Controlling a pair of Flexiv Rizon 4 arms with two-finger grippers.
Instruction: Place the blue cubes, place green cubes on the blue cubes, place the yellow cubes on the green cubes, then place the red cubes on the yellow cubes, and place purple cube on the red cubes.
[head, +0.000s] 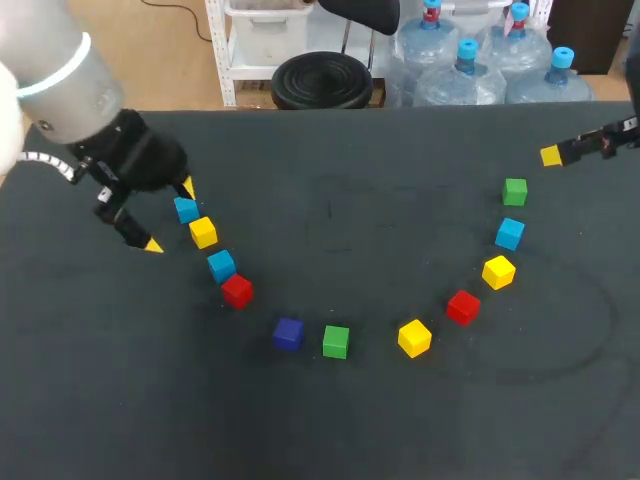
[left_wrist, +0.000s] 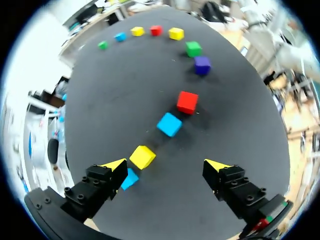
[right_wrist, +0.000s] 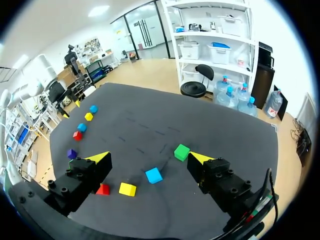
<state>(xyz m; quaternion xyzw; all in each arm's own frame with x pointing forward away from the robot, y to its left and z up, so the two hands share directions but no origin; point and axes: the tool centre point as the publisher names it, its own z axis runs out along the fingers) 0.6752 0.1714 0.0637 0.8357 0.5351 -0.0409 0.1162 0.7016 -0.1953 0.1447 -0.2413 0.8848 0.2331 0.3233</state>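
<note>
Found left tool (left_wrist: 166, 167) spread wide, pinching nothing, above the counter (left_wrist: 115, 100). Saw the nearest blue cube (left_wrist: 130, 178) half hidden beside one finger (left_wrist: 100, 187); made it out whole only from the head view. Counted eleven in an arc there, none stacked, purple cube (head: 288, 333) toward the near side. Caught just one tip of the right tool (right_wrist: 149, 158) from overhead; saw it parted, holding nothing, in its own wrist view.

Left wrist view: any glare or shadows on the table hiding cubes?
Left wrist view: pale sheen on the black tabletop, no cube washed out; the nearer red cube casts only a short soft shadow; one blue cube sits half hidden behind the left gripper. Head view: even light, every cube clear.
</note>
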